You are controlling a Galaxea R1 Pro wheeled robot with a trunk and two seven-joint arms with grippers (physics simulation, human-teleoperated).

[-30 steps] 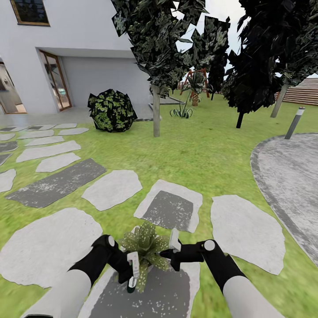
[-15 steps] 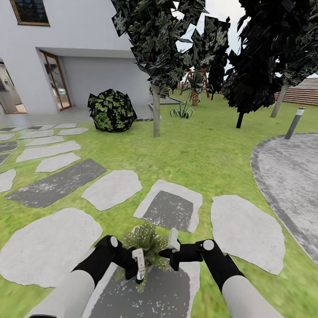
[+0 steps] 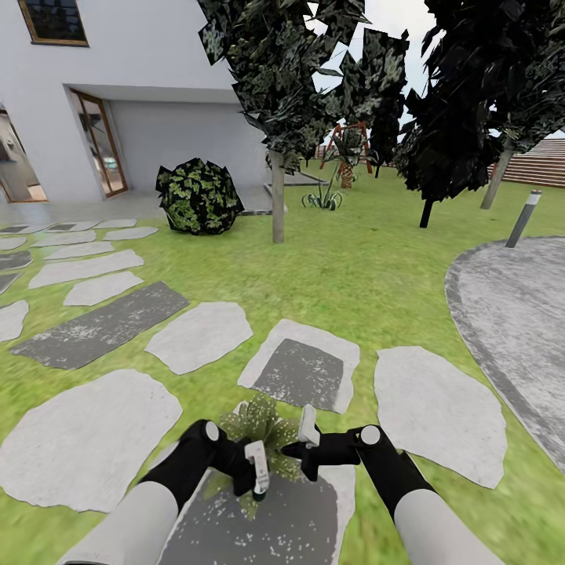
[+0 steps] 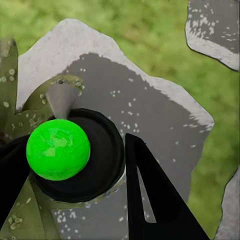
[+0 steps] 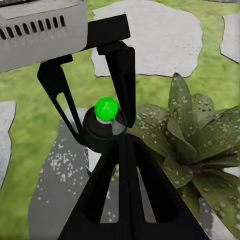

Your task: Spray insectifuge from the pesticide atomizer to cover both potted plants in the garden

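Moved: left tool (image 3: 253, 473) has carried the pesticide atomizer (image 3: 257, 468) rightward across the potted plant (image 3: 263, 429) since a second ago; head view unchanged.
Left tool: clenched on the atomizer, a finger (image 4: 155, 200) on each side of its dark body.
Atomizer: upright over the plant's near leaves, above a grey stepping stone (image 3: 290, 526).
Right tool (image 3: 298, 455): just beside the plant's other side; whether parted or closed, cannot tell.
Arms: both forearms reach forward and low, wrists bent inward toward each other.
Surroundings: lawn (image 3: 353, 275).
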